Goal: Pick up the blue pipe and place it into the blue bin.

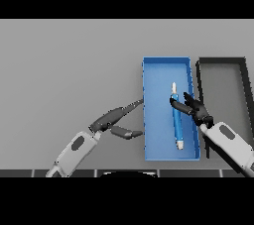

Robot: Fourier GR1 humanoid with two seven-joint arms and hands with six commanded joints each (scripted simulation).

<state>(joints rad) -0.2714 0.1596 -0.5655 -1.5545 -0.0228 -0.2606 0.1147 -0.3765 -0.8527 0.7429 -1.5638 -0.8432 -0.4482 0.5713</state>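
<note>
Grey table (64,65) fills the scene, seen from above, as if looking down from the robot's head. Right of the middle sits a blue bin (154,70), a shallow rectangular tray with its long sides running from near to far. Just beside it on the right, apart by a narrow strip of table, stands a black bin (200,78) of similar shape, its inside grey; its right part is partly hidden by the right arm.

Inside the blue bin lies the blue pipe (176,122), a slim rod with pale tips at both ends, looking much like a pen. It runs lengthwise, near to far, in the right half of the bin, with its near tip close to the near wall and its far tip well past the bin's middle.

Coming in from the lower right, the right hand (196,110) reaches over the bin's right wall. Its dark fingers are spread and fairly straight, released rather than clenched, with one fingertip at or just above the pipe's upper half; whether it touches cannot be told.

Coming in from the lower left, the left hand (111,120) rests over the table just left of the blue bin. Its fingers are straight and relaxed, holding nothing; the longest points toward the bin's left wall and ends right at it, while the thumb points toward the same wall nearer the viewer.
</note>
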